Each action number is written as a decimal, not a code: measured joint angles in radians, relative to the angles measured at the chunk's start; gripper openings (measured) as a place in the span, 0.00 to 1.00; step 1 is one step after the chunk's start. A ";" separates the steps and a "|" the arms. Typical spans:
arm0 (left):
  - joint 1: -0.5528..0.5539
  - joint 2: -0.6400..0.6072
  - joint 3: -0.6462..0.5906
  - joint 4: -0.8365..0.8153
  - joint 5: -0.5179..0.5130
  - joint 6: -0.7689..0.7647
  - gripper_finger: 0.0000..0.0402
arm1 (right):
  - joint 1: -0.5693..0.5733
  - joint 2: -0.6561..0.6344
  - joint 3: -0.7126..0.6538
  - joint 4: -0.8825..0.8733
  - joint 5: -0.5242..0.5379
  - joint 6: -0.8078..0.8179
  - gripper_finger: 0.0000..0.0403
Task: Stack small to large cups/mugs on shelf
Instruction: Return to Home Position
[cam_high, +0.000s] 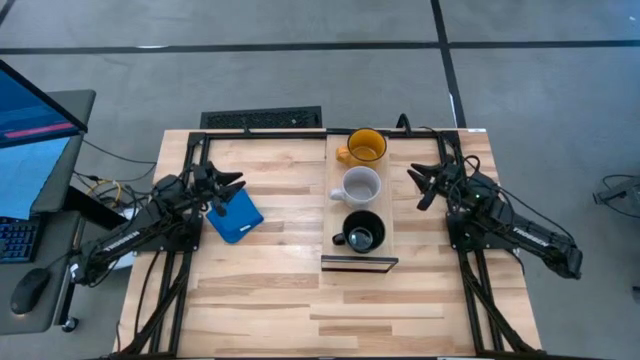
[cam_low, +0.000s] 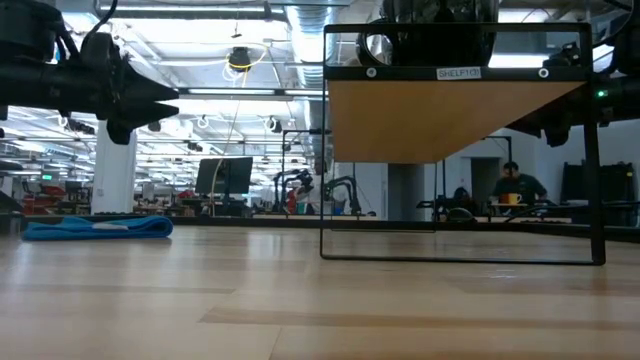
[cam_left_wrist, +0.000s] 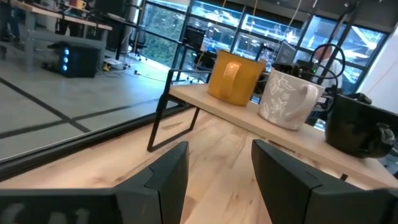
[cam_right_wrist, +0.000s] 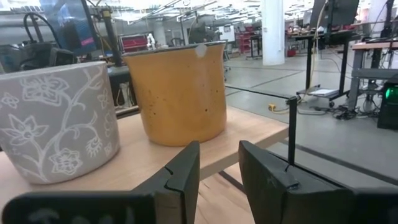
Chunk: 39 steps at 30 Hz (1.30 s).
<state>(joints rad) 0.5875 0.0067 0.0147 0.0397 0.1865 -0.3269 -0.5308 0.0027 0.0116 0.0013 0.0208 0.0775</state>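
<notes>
Three mugs stand upright on their bases in a row along the shelf (cam_high: 388, 205): the yellow-orange mug (cam_high: 366, 146) at the far end, the light grey flowered mug (cam_high: 361, 186) in the middle and the glossy black mug (cam_high: 364, 232) at the near end. My left gripper (cam_high: 232, 190) hovers left of the shelf, open and level, pointing at the mugs (cam_left_wrist: 287, 96). My right gripper (cam_high: 418, 188) hovers right of the shelf, open and level, facing the grey mug (cam_right_wrist: 59, 121) and the yellow mug (cam_right_wrist: 180, 93). Nothing is between either pair of fingers.
A flat blue square object (cam_high: 233, 215) lies on the planked table just below my left gripper. A dark rectangular object sits past the table's far edge. Bare wood lies between the blue object and the shelf and along the near edge.
</notes>
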 joint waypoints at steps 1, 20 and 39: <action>0.000 0.000 0.000 0.000 0.001 0.000 0.42 | 0.000 0.003 0.000 0.000 0.000 -0.005 0.33; 0.000 0.000 0.002 -0.004 0.005 -0.149 0.42 | 0.000 0.004 0.000 0.000 0.002 -0.007 0.33; 0.000 0.000 0.002 -0.005 -0.017 -0.149 0.42 | 0.000 0.004 0.000 -0.001 0.002 -0.007 0.33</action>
<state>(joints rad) 0.5873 0.0067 0.0166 0.0345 0.1696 -0.4758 -0.5308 0.0071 0.0116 0.0006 0.0231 0.0709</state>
